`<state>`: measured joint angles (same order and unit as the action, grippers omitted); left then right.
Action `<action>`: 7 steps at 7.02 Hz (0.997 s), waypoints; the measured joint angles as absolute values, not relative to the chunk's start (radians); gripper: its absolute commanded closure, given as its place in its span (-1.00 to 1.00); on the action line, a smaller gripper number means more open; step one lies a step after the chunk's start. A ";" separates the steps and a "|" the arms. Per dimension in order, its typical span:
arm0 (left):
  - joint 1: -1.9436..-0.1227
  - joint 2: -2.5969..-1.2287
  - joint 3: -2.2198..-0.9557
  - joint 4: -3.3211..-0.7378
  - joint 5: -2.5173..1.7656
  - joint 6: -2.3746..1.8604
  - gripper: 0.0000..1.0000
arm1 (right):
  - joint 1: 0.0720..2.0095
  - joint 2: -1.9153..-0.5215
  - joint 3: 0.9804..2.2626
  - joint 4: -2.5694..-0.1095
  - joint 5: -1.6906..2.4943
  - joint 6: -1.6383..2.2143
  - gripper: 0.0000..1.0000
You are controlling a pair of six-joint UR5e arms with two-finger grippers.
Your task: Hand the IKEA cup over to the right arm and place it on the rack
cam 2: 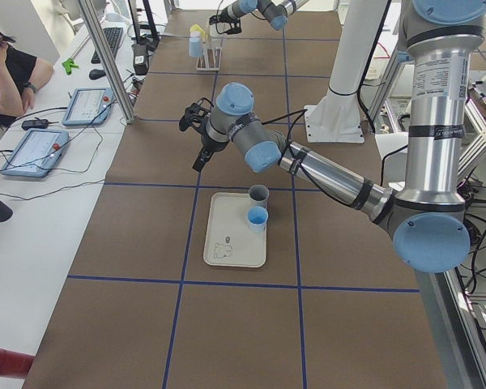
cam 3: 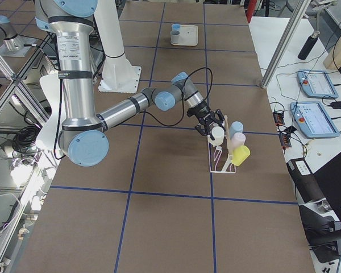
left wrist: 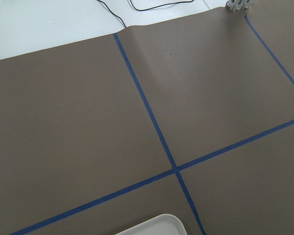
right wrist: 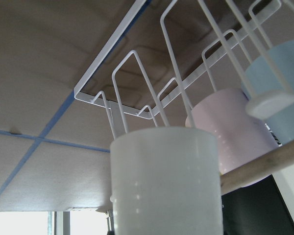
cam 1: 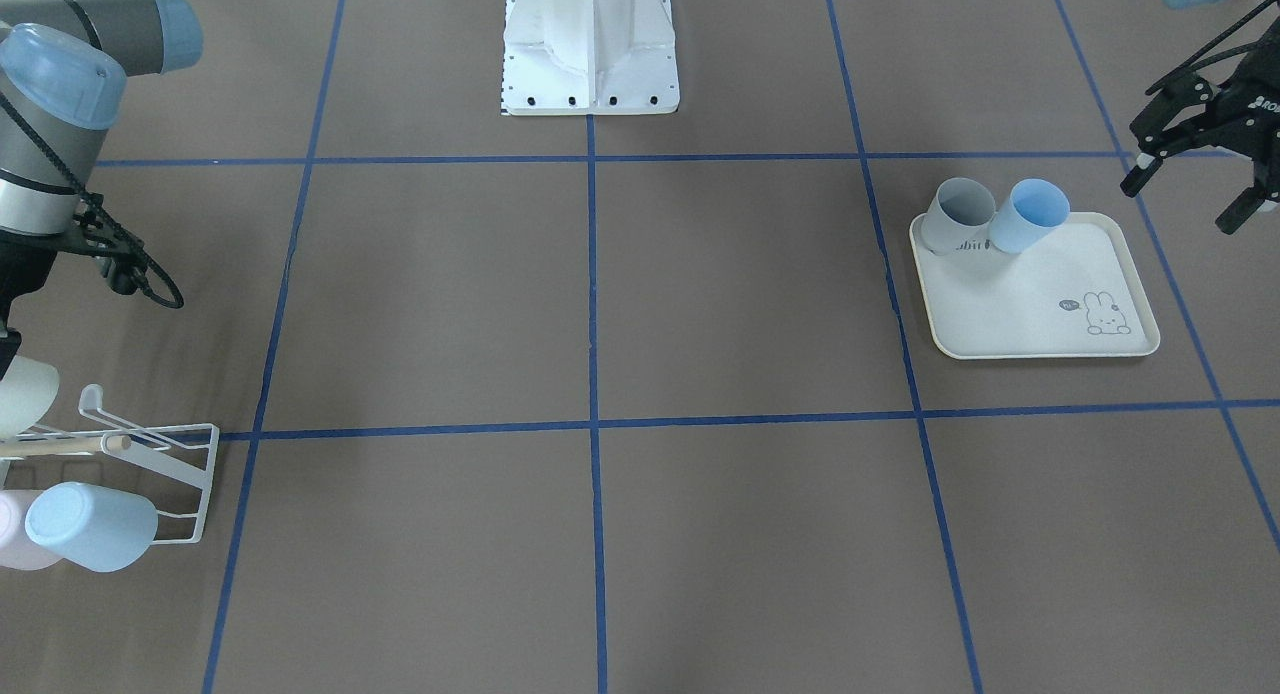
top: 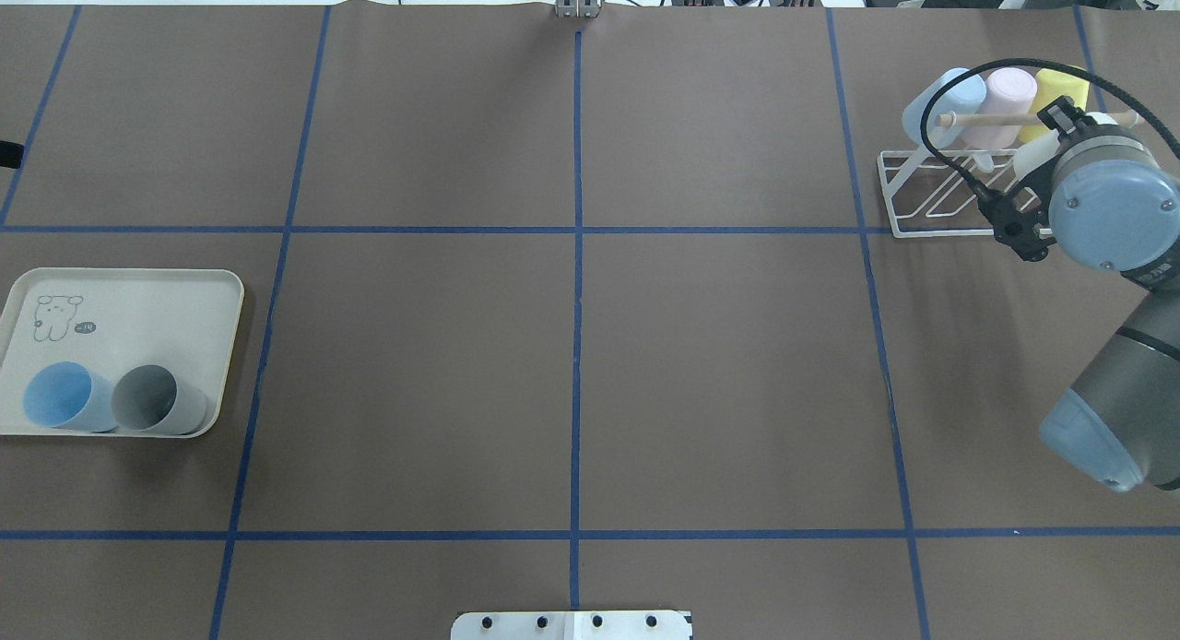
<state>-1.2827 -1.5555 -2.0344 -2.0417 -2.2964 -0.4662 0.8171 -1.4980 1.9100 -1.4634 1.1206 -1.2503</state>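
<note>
one white plastic ikea cup point(right wrist: 166, 181), smooth-walled and slightly tapered, sits in the right gripper point(cam 3: 215, 126), whose black fingers are closed across its body. the wrist view shows only the cup, not the pads, so the exact line of contact cannot be told.

just beyond the held cup stands the small white wire rack point(top: 931, 197) with upturned prongs. its thin wooden dowel point(top: 977, 119) runs close by the tool. a pale blue cup point(top: 936, 105), a pink cup point(top: 1009, 91) and a yellow cup point(top: 1060, 87) already hang there, crowded next to the gripper. whether the white cup touches a prong yet is unclear.

by its look the cup is light, stiff and hollow. it is unlikely to break but it is slick, and the taper could let it slide out of a weak pinch. the sensible hold is across the wall near the closed base, with a moderate squeeze, leaving the mouth free to go over a prong.

the left gripper point(cam 1: 1180, 204) hangs with its fingers spread and nothing between them. just beside and below it lies a cream rabbit-print tray point(cam 1: 1050, 304) bearing a blue cup point(cam 1: 1030, 214) and a grey cup point(cam 1: 955, 214), side by side and seemingly touching.
</note>
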 measured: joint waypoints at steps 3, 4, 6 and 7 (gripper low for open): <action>-1.282 -1.555 -2.034 -2.042 -2.296 -0.466 -1.00 | 0.803 -1.481 1.887 -1.463 1.086 -1.260 -0.73; -1.282 -1.555 -2.034 -2.042 -2.296 -0.467 -1.00 | 0.801 -1.480 1.887 -1.463 1.076 -1.261 -0.96; -1.282 -1.555 -2.034 -2.042 -2.296 -0.468 -1.00 | 0.799 -1.476 1.887 -1.463 1.070 -1.261 -0.96; -1.282 -1.555 -2.034 -2.042 -2.296 -0.468 -1.00 | 0.799 -1.472 1.888 -1.463 1.069 -1.261 -0.96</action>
<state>-1.2824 -1.5555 -2.0336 -2.0417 -2.2964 -0.4678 0.7993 -1.4724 1.8883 -1.4634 1.0691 -1.2611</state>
